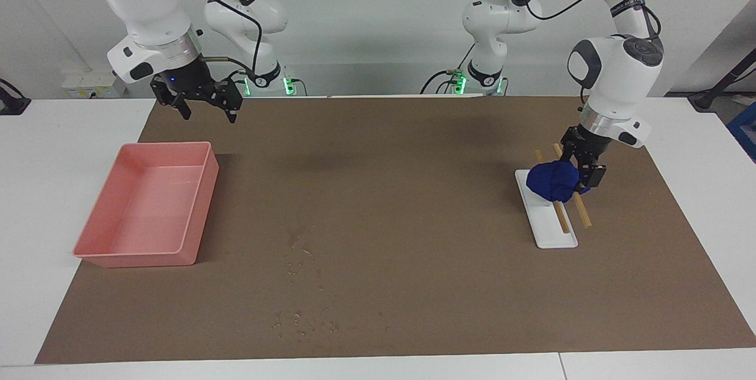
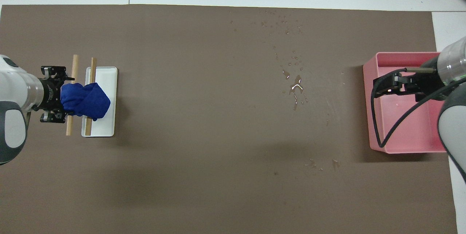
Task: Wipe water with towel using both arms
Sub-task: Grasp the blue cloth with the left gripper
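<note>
One towel lies on two sticks between the spread left gripper fingers; right gripper, spread, waits near the pink bin.

A royal-blue towel sits on a white tray crossed by two tan wooden sticks, a plain pink bin stands at nine o'clock, pale glistening droplets speckle the brown mat, and white arms carry black grippers.
</note>
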